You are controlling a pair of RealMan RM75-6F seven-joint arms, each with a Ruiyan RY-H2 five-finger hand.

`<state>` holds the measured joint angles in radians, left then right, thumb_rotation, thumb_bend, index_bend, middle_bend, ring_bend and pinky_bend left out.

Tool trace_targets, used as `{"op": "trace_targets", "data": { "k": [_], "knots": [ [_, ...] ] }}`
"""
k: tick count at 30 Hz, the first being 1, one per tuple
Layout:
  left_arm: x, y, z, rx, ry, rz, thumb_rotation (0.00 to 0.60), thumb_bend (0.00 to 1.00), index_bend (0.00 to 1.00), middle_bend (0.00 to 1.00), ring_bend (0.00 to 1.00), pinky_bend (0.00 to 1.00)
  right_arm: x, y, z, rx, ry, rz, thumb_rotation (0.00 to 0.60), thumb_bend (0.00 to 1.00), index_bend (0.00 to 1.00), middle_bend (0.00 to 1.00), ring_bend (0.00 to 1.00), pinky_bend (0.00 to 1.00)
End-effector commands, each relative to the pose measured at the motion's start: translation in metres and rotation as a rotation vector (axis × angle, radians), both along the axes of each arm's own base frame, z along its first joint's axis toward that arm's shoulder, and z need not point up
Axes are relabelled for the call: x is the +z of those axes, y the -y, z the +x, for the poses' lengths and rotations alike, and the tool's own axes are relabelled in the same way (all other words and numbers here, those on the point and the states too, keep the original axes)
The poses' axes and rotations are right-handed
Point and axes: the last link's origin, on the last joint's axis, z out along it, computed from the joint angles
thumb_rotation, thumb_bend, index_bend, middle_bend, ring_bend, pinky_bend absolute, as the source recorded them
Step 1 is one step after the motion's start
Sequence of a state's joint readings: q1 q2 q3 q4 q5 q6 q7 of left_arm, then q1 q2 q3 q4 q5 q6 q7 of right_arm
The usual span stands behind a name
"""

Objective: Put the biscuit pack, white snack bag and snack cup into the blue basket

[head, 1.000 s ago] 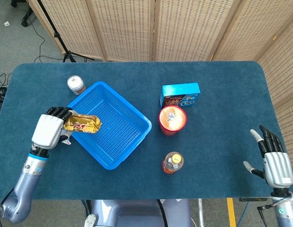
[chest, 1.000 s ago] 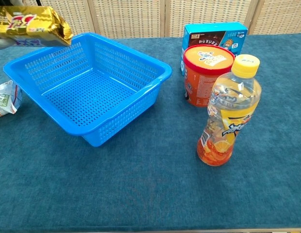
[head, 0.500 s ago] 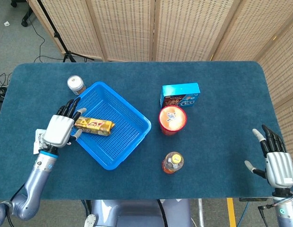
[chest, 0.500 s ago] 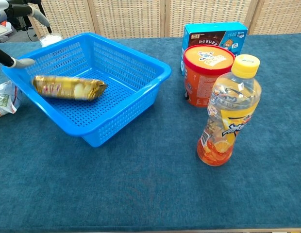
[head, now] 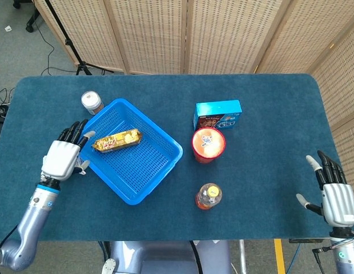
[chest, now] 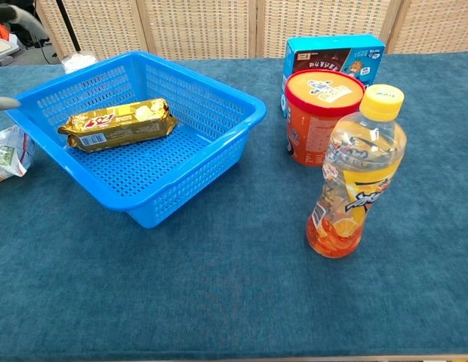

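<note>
Head view shows the biscuit pack (head: 116, 141) lying inside the blue basket (head: 157, 169), near the basket's upper-left wall, tilted slightly across the mesh floor. One second ago the left hand held this gold pack above the basket's left rim; half a second ago it was dropping onto the basket floor, blurred in the chest view. Now it lies at rest, sharp in the chest view (chest: 118, 124), label side up.

The left hand (head: 61, 158) sits just left of the basket, fingers spread apart and holding nothing, pulled back a little from where it was half a second ago. The white snack bag (chest: 7, 154) lies on the counter (head: 262, 114) beside that hand, at the left edge of the chest view; in the head view the hand mostly hides it.

The snack cup (head: 208, 144) with its red rim stands at frame centre, right of the basket, unmoved. Just above it stands a blue box (head: 218, 114), and below it an orange drink bottle (head: 208, 196). A small jar (head: 92, 102) stands at the basket's upper-left corner.

The right hand (head: 331, 194) rests at the lower right of the frame, fingers apart and empty, as before.
</note>
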<state>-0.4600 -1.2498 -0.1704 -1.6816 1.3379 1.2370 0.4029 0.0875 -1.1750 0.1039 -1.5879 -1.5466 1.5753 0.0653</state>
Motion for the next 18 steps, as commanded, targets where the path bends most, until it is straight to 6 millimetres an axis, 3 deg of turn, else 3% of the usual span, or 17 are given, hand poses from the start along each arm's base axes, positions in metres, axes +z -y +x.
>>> {"op": "trace_targets", "data": {
  "k": [1, 8, 18],
  "knots": [
    [0.018, 0.006, -0.019, 0.084, -0.060, -0.022, 0.600, 0.14, 0.22, 0.00, 0.00, 0.19, -0.001, 0.000, 0.001, 0.003, -0.002, 0.002, 0.600, 0.18, 0.11, 0.00, 0.00, 0.08],
    [0.049, 0.012, -0.048, 0.170, -0.114, -0.027, 0.600, 0.12, 0.22, 0.00, 0.00, 0.19, -0.003, 0.000, 0.002, 0.003, -0.009, 0.008, 0.600, 0.18, 0.11, 0.00, 0.00, 0.08],
    [0.068, 0.020, -0.094, 0.292, -0.132, -0.033, 0.600, 0.09, 0.21, 0.00, 0.00, 0.19, -0.005, 0.000, 0.003, 0.004, -0.010, 0.014, 0.600, 0.18, 0.11, 0.00, 0.00, 0.08]
  ]
}}
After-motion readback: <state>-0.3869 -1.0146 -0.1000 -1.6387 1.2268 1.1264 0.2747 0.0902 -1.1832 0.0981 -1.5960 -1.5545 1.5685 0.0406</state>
